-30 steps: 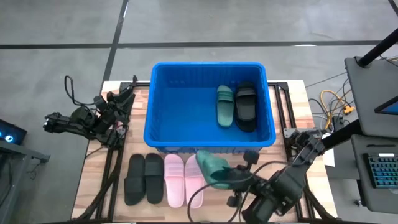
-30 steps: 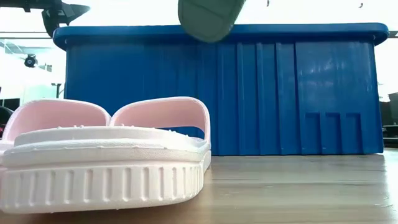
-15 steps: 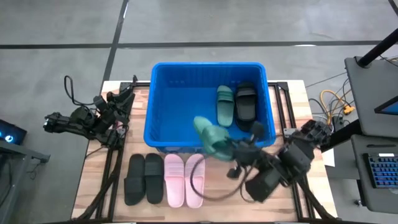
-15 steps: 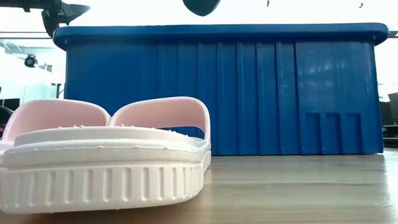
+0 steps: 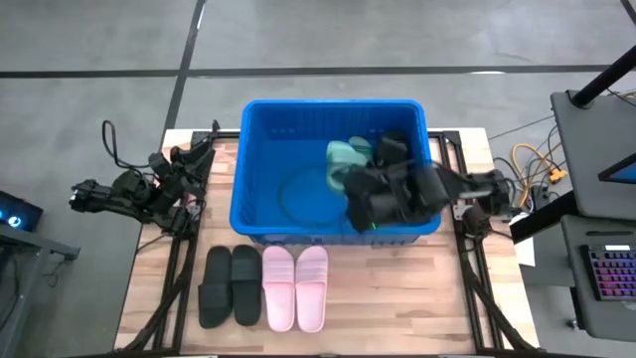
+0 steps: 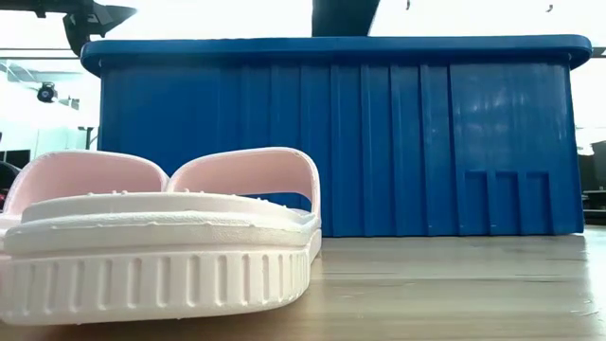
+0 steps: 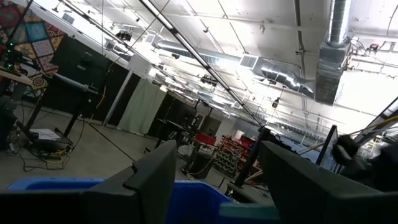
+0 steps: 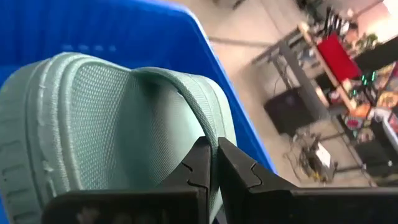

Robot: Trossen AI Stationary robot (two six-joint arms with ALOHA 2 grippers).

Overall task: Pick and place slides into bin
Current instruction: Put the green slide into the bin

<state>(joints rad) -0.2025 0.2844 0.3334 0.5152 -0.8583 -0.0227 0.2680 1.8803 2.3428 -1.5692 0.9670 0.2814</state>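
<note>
Two dark fingers (image 8: 208, 165) of the right gripper (image 5: 363, 179) are pinching together on the strap of a green slide (image 8: 118, 112), which is filling the left and centre of the right wrist view with blue wall behind it. In the high view that gripper is sitting at the centre of the frame, above the bin (image 5: 260, 189), with the green slide (image 5: 343, 159) showing pale just above and left of it, over the bin's right half. A black slide (image 5: 393, 147) is lying in the bin at the upper right of the gripper; the arm is hiding what lies beneath it.

Below the bin, toward the lower left of the high view, a black pair (image 5: 230, 285) and a pink pair (image 5: 295, 286) are lying side by side on the wooden table (image 5: 397, 298).

The left gripper (image 5: 189, 164) is waiting at the left edge of the table, fingers (image 7: 152, 177) apart.
</note>
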